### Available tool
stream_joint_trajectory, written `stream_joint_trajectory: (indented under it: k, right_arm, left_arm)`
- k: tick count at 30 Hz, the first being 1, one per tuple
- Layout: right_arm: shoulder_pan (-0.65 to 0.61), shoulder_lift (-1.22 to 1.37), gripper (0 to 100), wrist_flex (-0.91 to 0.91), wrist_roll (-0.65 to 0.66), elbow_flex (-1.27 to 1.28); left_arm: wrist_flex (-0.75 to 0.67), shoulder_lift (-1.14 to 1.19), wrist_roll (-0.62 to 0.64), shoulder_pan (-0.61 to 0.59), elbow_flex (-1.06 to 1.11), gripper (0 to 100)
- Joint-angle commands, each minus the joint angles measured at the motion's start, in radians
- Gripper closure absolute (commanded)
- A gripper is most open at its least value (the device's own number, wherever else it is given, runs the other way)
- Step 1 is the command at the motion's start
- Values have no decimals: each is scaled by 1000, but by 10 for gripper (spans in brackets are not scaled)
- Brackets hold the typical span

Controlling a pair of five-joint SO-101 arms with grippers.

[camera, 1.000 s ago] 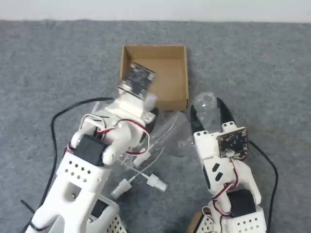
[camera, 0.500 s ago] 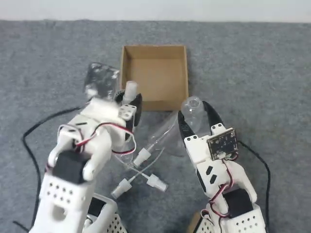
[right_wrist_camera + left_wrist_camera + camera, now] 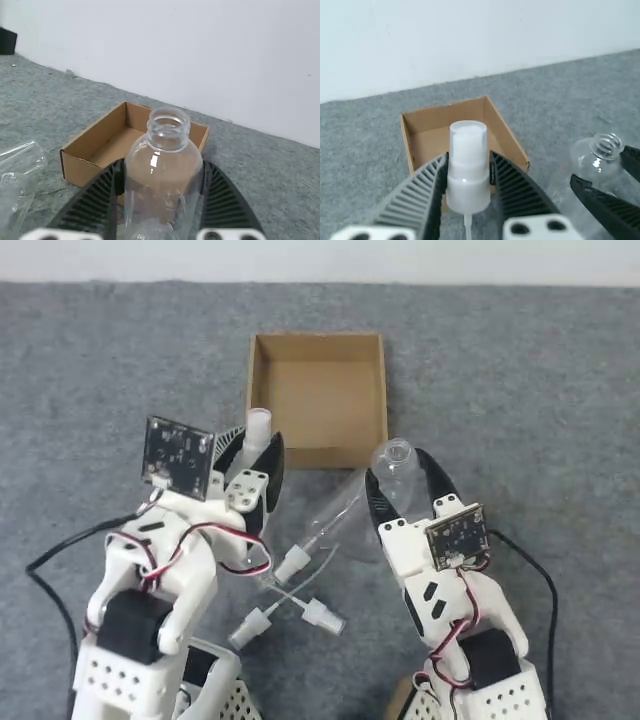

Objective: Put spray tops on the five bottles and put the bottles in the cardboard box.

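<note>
Left gripper clamps a top, right gripper clamps an uncapped bottle, both near the box. We're capping: next we align top over neck and seat it.

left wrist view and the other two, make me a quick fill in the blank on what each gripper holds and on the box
The left gripper is shut on a white ____. The right gripper is shut on a clear, uncapped ____. The cardboard box holds ____ bottles.
Missing words: spray top; bottle; no.
</note>
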Motion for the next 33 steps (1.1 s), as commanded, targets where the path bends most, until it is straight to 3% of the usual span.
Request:
stream_joint_trajectory:
  k: [1,14,20,28,33]
  right_arm:
    - [-54,-21,929,-8,9,5]
    - [-97,-21,928,-8,5,11]
    - [-179,-21,925,-10,12,35]
    - [-193,-21,925,-148,12,120]
    - [-193,-21,925,-176,12,135]
  left_arm:
    - [-52,-94,25,-6,25,989]
    - [-55,-186,52,-6,70,989]
    - [-58,-187,97,-8,62,989]
    - [-86,-193,110,-8,62,989]
    - [-86,-293,124,-87,65,989]
